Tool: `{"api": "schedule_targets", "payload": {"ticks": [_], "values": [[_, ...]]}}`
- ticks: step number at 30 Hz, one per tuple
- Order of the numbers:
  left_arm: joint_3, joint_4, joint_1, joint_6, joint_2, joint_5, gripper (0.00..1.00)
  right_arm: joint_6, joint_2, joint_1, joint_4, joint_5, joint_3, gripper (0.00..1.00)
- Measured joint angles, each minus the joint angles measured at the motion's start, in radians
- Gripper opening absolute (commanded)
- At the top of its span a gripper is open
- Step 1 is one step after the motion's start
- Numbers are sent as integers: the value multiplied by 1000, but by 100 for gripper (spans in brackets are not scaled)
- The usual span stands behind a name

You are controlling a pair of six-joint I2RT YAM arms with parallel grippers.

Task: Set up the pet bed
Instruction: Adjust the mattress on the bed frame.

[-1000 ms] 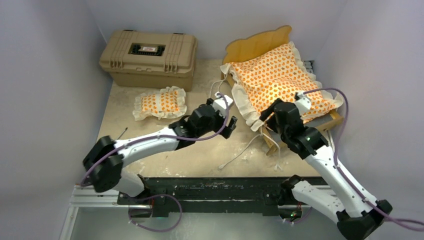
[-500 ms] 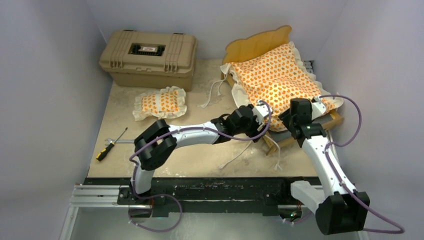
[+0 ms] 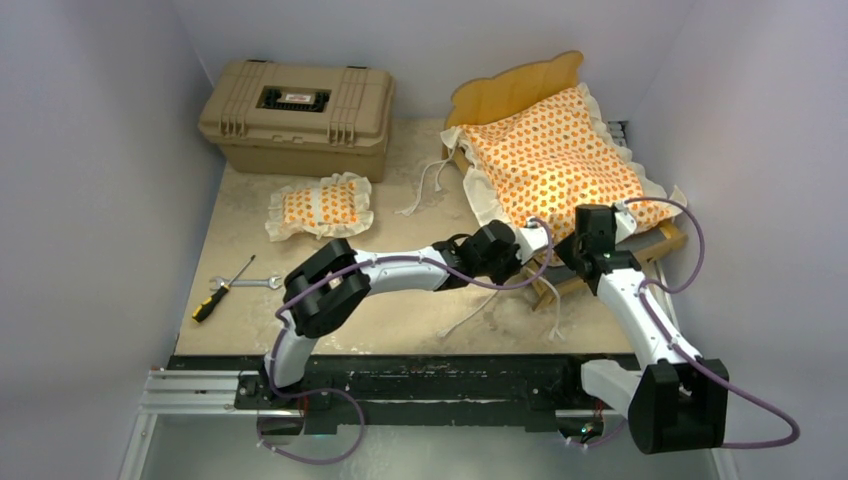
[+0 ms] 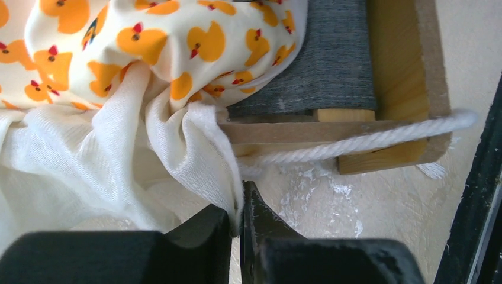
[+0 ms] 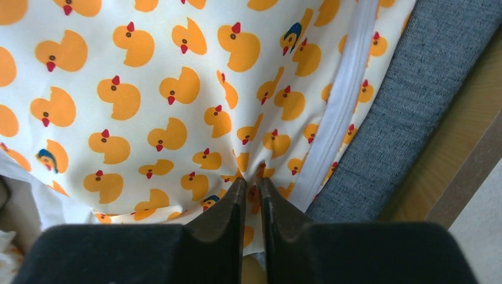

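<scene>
Orange duck-print cloth of the white-ruffled mattress cushion (image 3: 555,160), askew on the light-wood scalloped bed frame (image 3: 520,85), is now pinched by the left gripper (image 4: 237,204) at its ruffle (image 4: 118,154) and the right gripper (image 5: 251,189) near its zip (image 5: 340,118), both lately wide, ready for straightening.

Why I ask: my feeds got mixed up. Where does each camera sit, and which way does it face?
Top: above and behind the left arm and right arm, looking down at the table; both show whole.
Left wrist: mounted there, looks down past its black jaws, pinched on the ruffle by the wooden frame.
Right wrist: mounted there, looks down past its jaws, pinching the mattress beside its zipper.
Shared: both wrist views show the duck-print mattress and grey base.
</scene>
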Motion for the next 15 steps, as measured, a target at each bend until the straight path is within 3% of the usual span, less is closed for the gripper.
{"api": "schedule_targets", "payload": {"ticks": [6,15], "values": [[8,-37,-26,51,-19,55,0,-4,-66,-1,-34,10,8,0],[-18,-60,-114,93,-118,159,0,55,-279,-1,-215,95,104,0]]}}
